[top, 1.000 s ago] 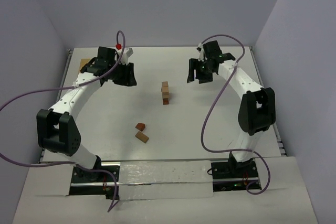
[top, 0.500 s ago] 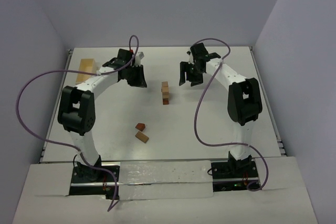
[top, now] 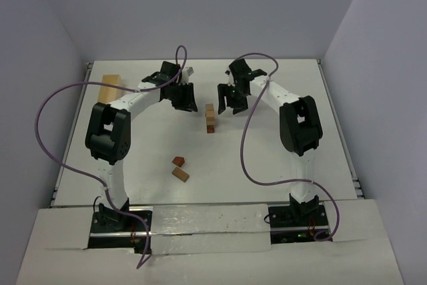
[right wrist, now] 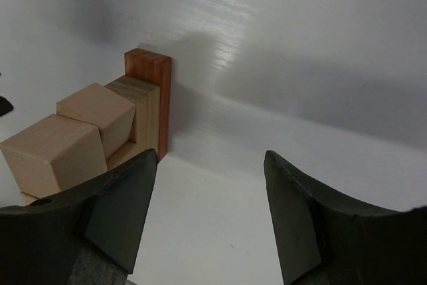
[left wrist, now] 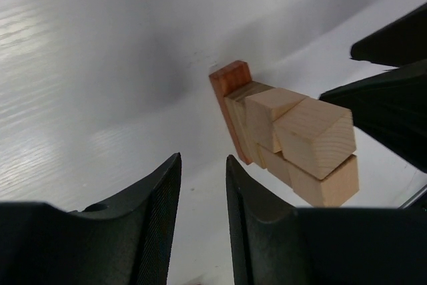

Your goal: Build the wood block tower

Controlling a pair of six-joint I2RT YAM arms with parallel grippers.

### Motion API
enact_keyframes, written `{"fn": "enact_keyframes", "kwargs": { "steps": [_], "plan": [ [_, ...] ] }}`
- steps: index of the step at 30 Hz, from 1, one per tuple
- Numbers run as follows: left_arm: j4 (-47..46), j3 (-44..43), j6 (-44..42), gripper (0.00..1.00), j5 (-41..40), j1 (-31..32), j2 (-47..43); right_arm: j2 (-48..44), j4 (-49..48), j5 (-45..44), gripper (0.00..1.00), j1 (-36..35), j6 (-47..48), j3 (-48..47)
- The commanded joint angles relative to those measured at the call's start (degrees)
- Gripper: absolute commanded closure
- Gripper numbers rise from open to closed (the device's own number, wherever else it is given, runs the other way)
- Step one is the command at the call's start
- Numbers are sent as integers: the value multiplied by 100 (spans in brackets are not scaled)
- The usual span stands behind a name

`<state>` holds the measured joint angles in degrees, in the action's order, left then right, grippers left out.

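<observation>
The tower (top: 210,118) stands mid-table, a narrow stack of tan wood blocks on a reddish-brown one. My left gripper (top: 186,102) hangs just left of it and my right gripper (top: 229,103) just right of it; neither touches it. In the left wrist view the tower (left wrist: 287,131) lies ahead and to the right of my left gripper (left wrist: 202,159), whose jaws stand a narrow gap apart with nothing between them. In the right wrist view the tower (right wrist: 107,125) sits beside the left finger of my right gripper (right wrist: 210,158), which is wide open and empty.
Two loose wood blocks, one reddish-brown (top: 178,161) and one tan (top: 180,174), lie on the table nearer the arm bases. A larger pale wooden box (top: 111,88) rests at the far left. The right gripper's dark fingers (left wrist: 393,105) show beyond the tower.
Both arms have swung inward toward the tower, the left gripper moving right and the right gripper moving left. The left jaws are narrower than a second ago.
</observation>
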<state>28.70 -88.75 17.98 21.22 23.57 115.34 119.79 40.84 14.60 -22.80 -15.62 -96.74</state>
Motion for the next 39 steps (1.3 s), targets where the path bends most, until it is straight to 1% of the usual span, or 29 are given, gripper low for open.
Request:
{"fn": "enact_keyframes", "kwargs": {
  "steps": [1, 6, 23, 39],
  "plan": [
    [-4, -382, 0, 59, 227, 239, 161, 98, -5, 79, 27, -83, -29, -311],
    [39, -482, 1, 59, 233, 271, 293, 132, 26, 116, 27, -152, -26, -392],
    [11, -438, 21, 58, 321, 264, 295, 159, 91, 105, 25, -347, 24, -572],
    [21, -446, -5, 59, 422, 271, 314, 106, 117, -115, 24, -331, 15, -556]
  ]
}}
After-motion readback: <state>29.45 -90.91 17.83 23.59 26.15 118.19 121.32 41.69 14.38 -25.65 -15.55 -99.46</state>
